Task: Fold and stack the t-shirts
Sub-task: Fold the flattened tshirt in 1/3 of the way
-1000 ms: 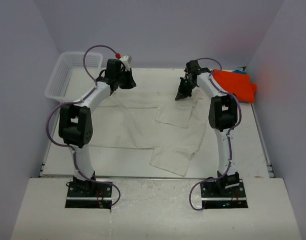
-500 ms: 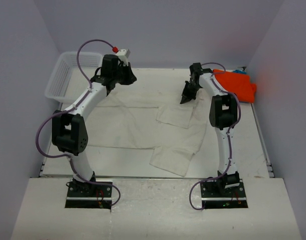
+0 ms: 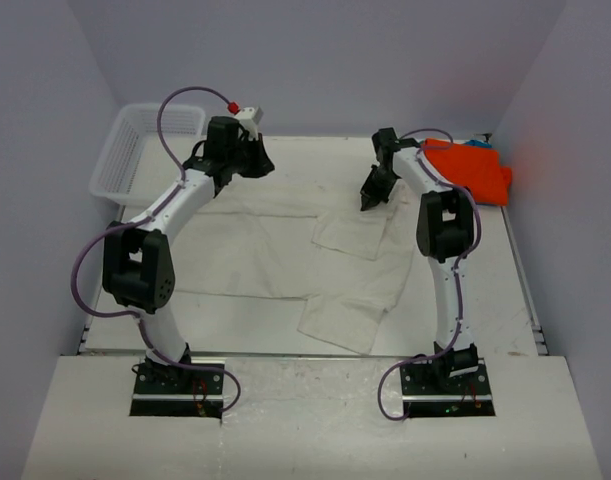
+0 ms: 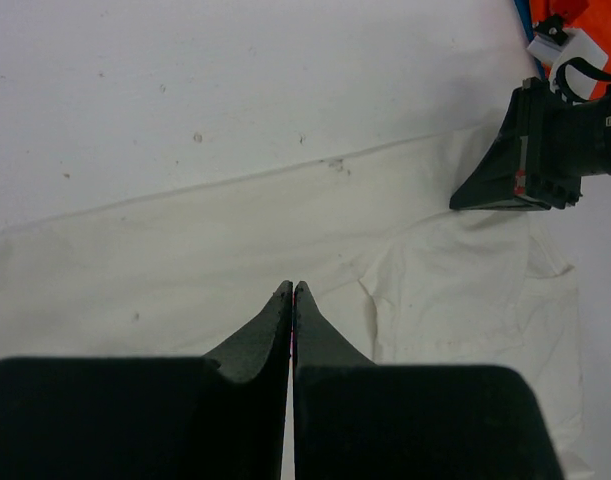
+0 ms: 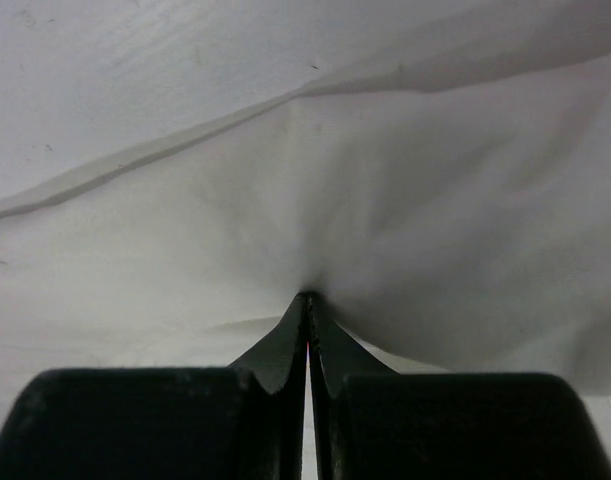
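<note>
A large cream t-shirt [image 3: 275, 250] lies spread across the table, with its right part doubled over in folds. My left gripper [image 3: 264, 165] hangs shut and empty above the shirt's far edge; in the left wrist view its tips [image 4: 292, 288] meet over the cream cloth [image 4: 185, 260]. My right gripper [image 3: 369, 197] is shut at the far edge of the folded part. In the right wrist view the cream cloth [image 5: 435, 200] puckers into its closed tips [image 5: 307, 297]. An orange t-shirt [image 3: 473, 170] is bunched at the back right, and a blue edge [image 3: 475, 144] shows behind it.
A white mesh basket [image 3: 135, 150] stands at the back left corner. Bare table [image 3: 315, 155] runs along the back wall beyond the cream shirt. In the left wrist view the right gripper [image 4: 530, 155] shows at the upper right, close to the orange cloth [image 4: 575, 12].
My left arm has lifted and swung its elbow out to the left, and its gripper has shifted slightly toward the back. The right gripper has edged a little to the front right.
</note>
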{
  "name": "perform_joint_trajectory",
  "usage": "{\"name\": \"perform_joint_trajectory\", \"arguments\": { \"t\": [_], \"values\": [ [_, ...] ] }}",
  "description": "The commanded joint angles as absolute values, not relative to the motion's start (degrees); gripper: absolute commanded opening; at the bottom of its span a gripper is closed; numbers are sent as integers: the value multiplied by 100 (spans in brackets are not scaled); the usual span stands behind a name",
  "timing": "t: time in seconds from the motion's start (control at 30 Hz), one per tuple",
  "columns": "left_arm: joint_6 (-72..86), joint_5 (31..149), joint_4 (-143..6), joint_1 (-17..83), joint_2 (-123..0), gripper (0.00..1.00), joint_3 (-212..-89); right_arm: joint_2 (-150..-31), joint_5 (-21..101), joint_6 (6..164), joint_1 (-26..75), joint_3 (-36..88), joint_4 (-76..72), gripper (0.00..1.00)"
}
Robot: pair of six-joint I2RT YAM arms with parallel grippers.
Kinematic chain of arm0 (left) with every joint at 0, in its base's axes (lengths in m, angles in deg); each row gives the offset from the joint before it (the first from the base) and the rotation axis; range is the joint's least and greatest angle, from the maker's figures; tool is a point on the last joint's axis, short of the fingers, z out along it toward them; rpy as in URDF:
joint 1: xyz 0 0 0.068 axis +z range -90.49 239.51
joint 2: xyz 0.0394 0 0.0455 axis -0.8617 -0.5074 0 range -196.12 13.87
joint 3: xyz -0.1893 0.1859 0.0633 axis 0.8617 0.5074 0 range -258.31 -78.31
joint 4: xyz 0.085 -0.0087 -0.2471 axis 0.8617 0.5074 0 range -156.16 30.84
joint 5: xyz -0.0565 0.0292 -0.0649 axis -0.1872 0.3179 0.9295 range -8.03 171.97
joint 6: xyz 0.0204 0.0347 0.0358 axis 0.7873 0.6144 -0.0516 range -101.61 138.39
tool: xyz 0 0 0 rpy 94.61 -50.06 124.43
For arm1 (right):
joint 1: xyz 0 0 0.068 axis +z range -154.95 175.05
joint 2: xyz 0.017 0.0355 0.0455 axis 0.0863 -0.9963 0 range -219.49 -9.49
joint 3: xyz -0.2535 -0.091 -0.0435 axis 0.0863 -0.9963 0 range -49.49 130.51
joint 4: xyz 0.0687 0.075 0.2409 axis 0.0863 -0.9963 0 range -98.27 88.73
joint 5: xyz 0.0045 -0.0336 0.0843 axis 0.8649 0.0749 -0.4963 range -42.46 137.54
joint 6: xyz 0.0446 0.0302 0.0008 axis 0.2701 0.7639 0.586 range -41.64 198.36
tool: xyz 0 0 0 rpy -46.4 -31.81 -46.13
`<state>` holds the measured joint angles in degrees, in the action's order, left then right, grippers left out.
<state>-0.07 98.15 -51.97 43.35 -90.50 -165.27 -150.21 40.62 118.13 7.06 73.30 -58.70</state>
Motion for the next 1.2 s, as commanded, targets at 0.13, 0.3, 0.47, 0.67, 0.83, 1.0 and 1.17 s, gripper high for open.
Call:
{"name": "perform_joint_trajectory", "arguments": {
  "t": [0.13,0.3,0.47,0.67,0.83,1.0,1.17],
  "values": [
    [-51,9779,-5386,4237,-8711,0,-16313,-14266,4973,13012,771,6532,-5946,0],
    [-7,9471,-5316,4140,-8702,0,-16260,-13720,5291,13171,736,5976,-5463,0],
    [-42,9489,-5325,4105,-8790,0,-16137,-13631,5484,13083,639,6117,-5558,0],
    [-51,9436,-5333,4017,-8755,0,-16067,-13580,5361,12547,647,6504,-5489,0],
    [28,9173,-5272,3930,-8676,0,-15987,-12579,5290,11487,945,5697,-4401,2],
    [-7,8576,-4956,3833,-8553,7,-15900,-11409,5327,10991,1131,4897,-3932,13],
    [-77,8373,-4560,3745,-8351,11,-15882,-9986,4948,11017,1315,3685,-3854,54]
  ]
}}
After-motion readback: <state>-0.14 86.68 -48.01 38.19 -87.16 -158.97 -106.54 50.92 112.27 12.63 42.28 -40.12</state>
